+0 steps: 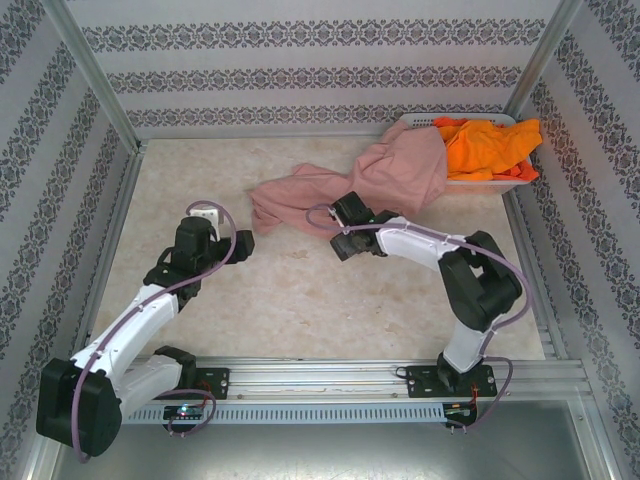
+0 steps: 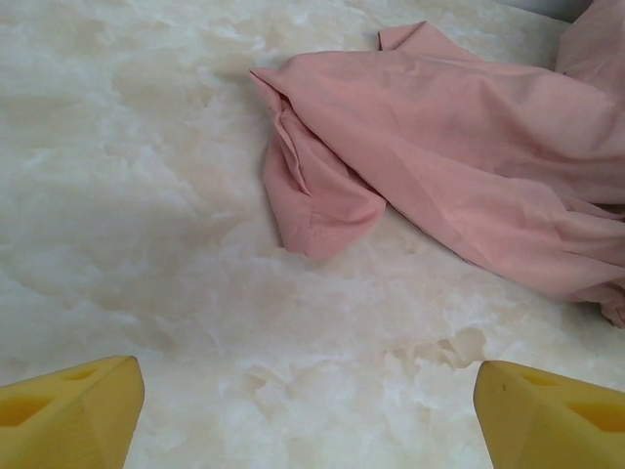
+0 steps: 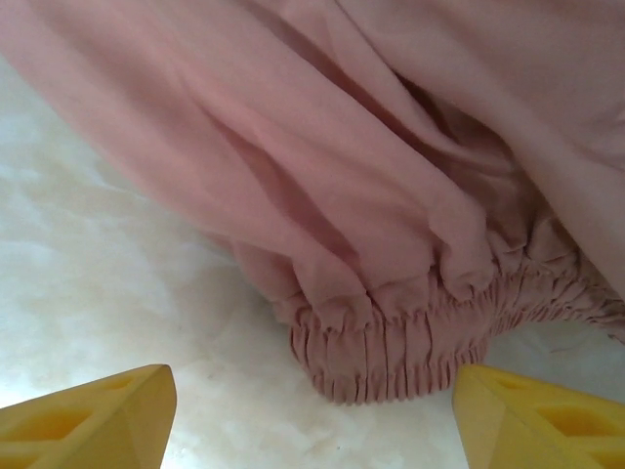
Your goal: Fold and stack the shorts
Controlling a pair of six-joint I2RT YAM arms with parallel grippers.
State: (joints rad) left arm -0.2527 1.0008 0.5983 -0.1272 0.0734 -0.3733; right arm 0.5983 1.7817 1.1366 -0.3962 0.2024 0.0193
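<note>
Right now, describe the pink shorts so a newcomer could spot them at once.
Find the white basket in the far right corner of the table. The pink shorts spill over its left rim and trail across the table toward the middle. Unlike the bright orange cloth bunched inside the basket, they are pale pink and mostly outside it.

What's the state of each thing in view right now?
basket, upright, far right corner of the table
pink shorts, unfolded, crumpled, partly on the table, partly draped over the basket rim
orange shorts, bunched in the basket
left tool, open, empty, over bare table
right tool, open, at the pink shorts' elastic waistband, not closed on it
</note>
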